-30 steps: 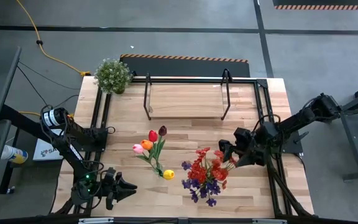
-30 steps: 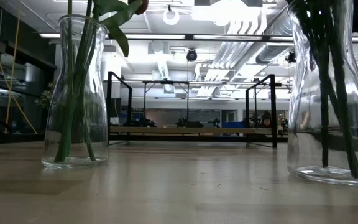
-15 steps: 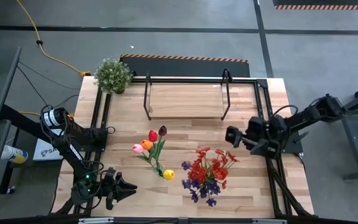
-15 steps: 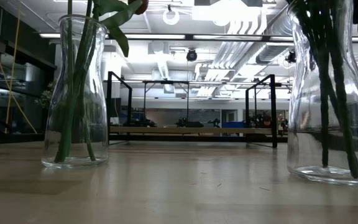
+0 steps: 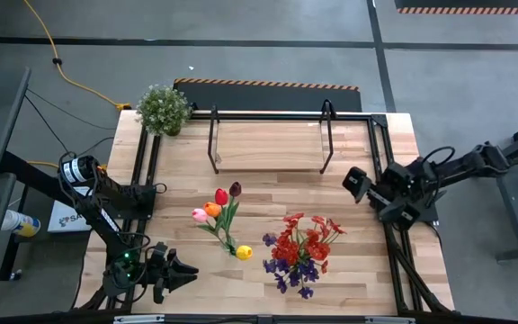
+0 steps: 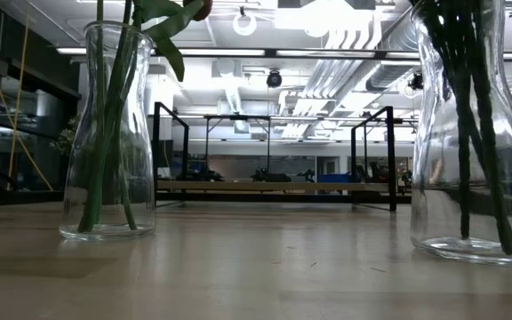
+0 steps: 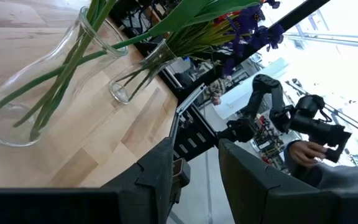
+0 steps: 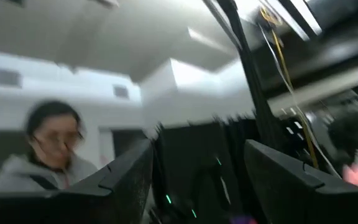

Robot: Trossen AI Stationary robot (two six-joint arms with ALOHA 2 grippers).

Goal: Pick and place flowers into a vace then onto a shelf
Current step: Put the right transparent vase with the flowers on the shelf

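Flowers (image 5: 300, 252) seated in 2 vases. Grip vase low on neck, right gripper (image 5: 356, 184) spread, empty; lift upright toward shelf (image 5: 268, 144). Left gripper (image 5: 180, 272) spread, parked.

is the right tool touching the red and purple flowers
Apart. The high view shows the right tool above the table, with bare wood between it and the flowers.

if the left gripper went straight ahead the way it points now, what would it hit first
Probably the glass vase of tulips. The left gripper sits at the table's near-left corner pointing right, and its wrist view shows that vase nearest ahead, with the second vase behind. Height is unclear, so it might pass slightly beside.
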